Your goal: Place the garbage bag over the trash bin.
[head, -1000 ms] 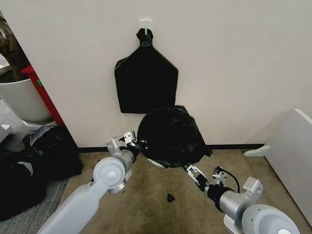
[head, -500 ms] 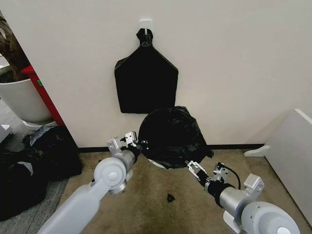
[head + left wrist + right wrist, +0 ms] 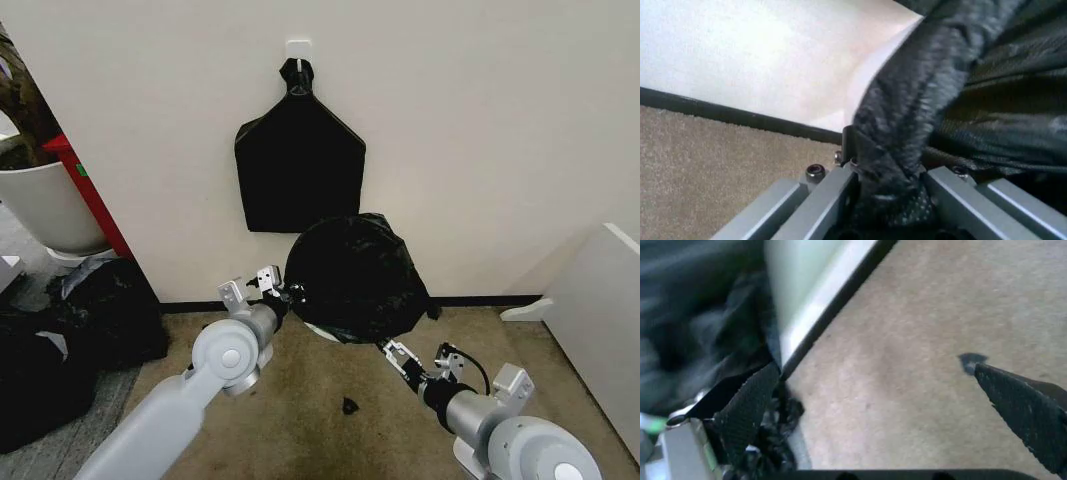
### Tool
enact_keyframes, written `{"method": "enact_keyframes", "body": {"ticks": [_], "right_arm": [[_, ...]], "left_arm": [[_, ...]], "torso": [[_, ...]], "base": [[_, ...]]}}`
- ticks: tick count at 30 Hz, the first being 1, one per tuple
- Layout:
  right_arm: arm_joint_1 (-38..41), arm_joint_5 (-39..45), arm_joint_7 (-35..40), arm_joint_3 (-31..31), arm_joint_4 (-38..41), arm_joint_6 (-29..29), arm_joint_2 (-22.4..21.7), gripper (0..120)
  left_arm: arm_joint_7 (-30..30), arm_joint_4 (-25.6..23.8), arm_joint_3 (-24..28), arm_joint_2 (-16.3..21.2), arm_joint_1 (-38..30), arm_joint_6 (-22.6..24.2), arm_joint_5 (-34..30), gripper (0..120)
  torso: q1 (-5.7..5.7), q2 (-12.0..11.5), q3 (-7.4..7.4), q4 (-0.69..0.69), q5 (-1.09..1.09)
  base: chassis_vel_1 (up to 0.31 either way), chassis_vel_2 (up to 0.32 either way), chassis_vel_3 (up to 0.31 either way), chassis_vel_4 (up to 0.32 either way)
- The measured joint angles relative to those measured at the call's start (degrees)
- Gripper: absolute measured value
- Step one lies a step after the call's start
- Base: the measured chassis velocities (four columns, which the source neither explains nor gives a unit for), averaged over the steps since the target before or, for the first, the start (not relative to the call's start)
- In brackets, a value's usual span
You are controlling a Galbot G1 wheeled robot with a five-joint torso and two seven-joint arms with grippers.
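The thin, glossy black plastic garbage bag (image 3: 352,278) is stretched like a dark dome over the small round white plastic trash bin (image 3: 322,332), which stands on the brown carpet (image 3: 300,400) against the cream wall (image 3: 480,150). Only a sliver of the bin's white side shows under the film on the near side.

The left hand (image 3: 285,293) is at the bag's left edge, closed on a twisted bunch of the wrinkled film; in the left wrist view that rope of black plastic (image 3: 907,125) runs down between the grey fingers (image 3: 820,200) and is pinched there. The right hand (image 3: 392,350) sits low at the bag's front right edge. In the right wrist view its two dark textured pads (image 3: 747,405) stand wide apart with bare carpet between them, so it is open and holds nothing, though the film lies just beside one pad.

My judgement is that the task is well along: the bag already covers the bin's mouth and most of its body. What seems left is to settle the hem evenly round the rim on the right and front, and to let go on the left.

A flat black bag with a knotted top (image 3: 300,160) hangs on the wall above, and a small black scrap (image 3: 350,405) lies on the carpet.
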Motion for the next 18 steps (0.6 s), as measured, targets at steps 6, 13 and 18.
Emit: {"method": "enact_keyframes", "body": {"ticks": [6, 13, 18], "right_arm": [[0.06, -1.52, -0.02, -0.4, -2.86, -0.7, 0.61, 100], [-0.01, -1.99, -0.15, -0.36, -3.71, -1.46, 0.88, 100], [-0.05, -2.92, -1.29, -0.1, -5.56, -2.38, 0.94, 100]], "left_arm": [[-0.41, -0.58, -0.88, 0.37, -0.6, 0.01, -1.39, 0], [-0.55, -0.78, -2.35, 0.92, -0.73, 0.15, -2.43, 0], [-2.07, -1.43, -2.74, 0.74, -0.87, 0.22, -5.55, 0]], "torso": [[0.01, 0.0, 0.0, 0.0, -0.01], [0.0, 0.0, 0.0, 0.0, -0.01], [0.0, 0.0, 0.0, -0.01, -0.01]], "base": [[0.0, 0.0, 0.0, 0.0], [0.0, 0.0, 0.0, 0.0], [0.0, 0.0, 0.0, 0.0]]}}
